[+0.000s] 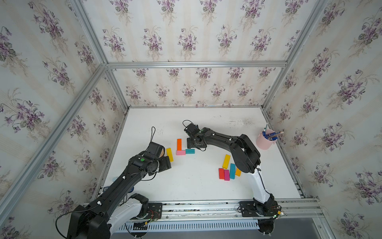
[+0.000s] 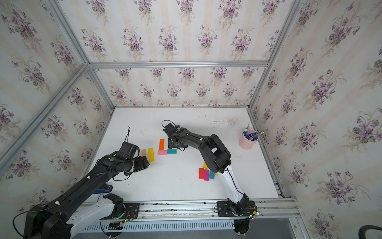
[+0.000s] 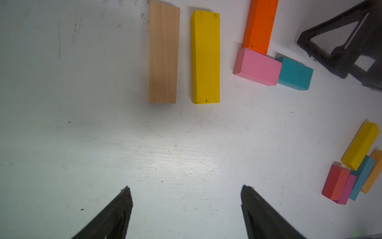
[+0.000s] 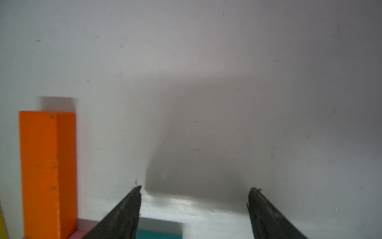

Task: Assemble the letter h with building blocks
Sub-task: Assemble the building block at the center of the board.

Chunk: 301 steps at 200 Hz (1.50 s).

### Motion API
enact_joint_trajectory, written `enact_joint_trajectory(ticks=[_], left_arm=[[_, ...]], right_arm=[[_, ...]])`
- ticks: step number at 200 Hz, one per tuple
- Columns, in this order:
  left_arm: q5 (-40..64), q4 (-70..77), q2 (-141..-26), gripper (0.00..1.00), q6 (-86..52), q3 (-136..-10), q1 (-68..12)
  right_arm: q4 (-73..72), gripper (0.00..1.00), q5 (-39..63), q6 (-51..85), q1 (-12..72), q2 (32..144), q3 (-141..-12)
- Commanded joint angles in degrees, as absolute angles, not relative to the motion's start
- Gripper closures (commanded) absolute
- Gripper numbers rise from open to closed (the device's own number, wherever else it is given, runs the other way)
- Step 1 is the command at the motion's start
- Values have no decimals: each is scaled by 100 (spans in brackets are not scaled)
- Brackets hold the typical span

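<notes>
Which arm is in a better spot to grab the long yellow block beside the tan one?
Left, probably. The left hand, open and empty, sits right by the yellow block and tan block. The right hand, also open, is beyond the orange block, by the teal block.

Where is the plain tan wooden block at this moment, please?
In a top view, the tan wooden block lies left of the long yellow block, ahead of the left gripper.
</notes>
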<state>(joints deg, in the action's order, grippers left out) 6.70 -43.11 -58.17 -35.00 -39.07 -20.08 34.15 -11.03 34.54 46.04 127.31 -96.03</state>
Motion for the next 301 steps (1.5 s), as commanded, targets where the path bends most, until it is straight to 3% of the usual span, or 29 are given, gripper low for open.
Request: enact_joint_trajectory(ticks=[1,301], left_arm=[[755,-4220,-5820,15,-3484,-3916,-1958],[958,-4046,-6013,16,-3496,-3834,-1871]], right_arm=[[3617,19,-992,3308,4618,12812,-9616],[3494,18,-1184,3472,4724,12366,-9517]])
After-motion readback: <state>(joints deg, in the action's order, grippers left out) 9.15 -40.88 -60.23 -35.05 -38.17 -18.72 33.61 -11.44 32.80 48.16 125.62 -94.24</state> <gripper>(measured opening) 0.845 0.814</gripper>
